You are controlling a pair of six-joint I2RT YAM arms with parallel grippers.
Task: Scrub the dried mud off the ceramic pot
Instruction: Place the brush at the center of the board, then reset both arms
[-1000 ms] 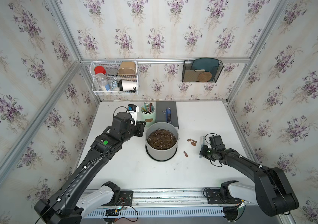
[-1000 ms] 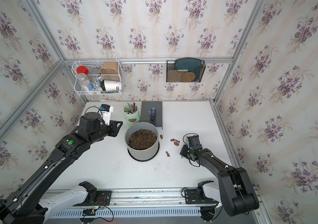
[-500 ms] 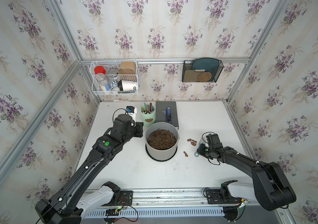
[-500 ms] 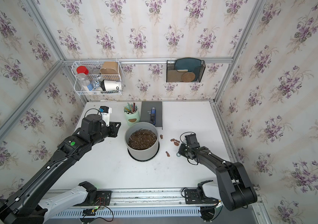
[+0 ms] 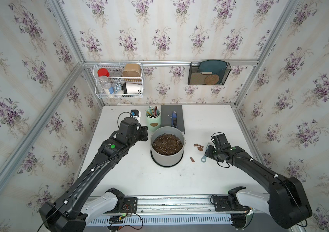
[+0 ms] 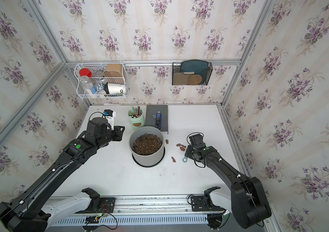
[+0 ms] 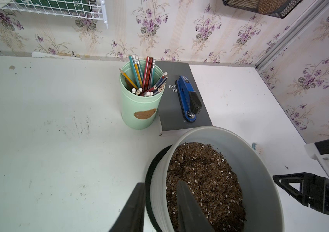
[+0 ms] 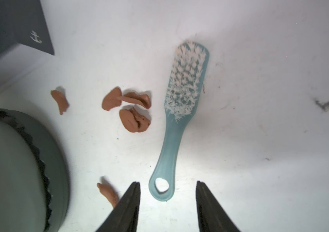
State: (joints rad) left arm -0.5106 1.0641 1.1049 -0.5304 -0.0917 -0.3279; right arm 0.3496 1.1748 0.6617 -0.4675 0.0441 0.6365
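The grey pot [image 5: 166,159] stands on its black saucer [image 7: 149,176] about mid-worktop [image 5: 139,180], filled with dark speckled soil [image 7: 203,180].

The left pincer [image 7: 160,182] hangs in the air to the left of the pot, both fingers [image 7: 137,206] outside it. The gap between them is narrow.

The dried mud [image 8: 133,120] lies on the worktop to the right of the pot, in reddish-brown flakes. Three pieces cluster together [image 5: 199,147]. A lone sliver [image 5: 192,159] lies nearer the front. In a top view, one more flake [image 6: 167,141] lies just beside the pot's far right edge.

Right of that cluster lies a teal scrubbing brush [image 8: 179,120], flat on the worktop with its bristles up. The right pincer [image 8: 167,183] hovers over the end of the handle [image 8: 161,188] with the hole in it. Its jaws stand well apart and hold nothing, and the handle lies loose between their tips.

Behind the pot are a mint-green cup of pencils [image 7: 139,108] and a dark grey book [image 7: 171,118] with a blue stapler [image 7: 188,100] on top. The book's near edge is just beside the pot.
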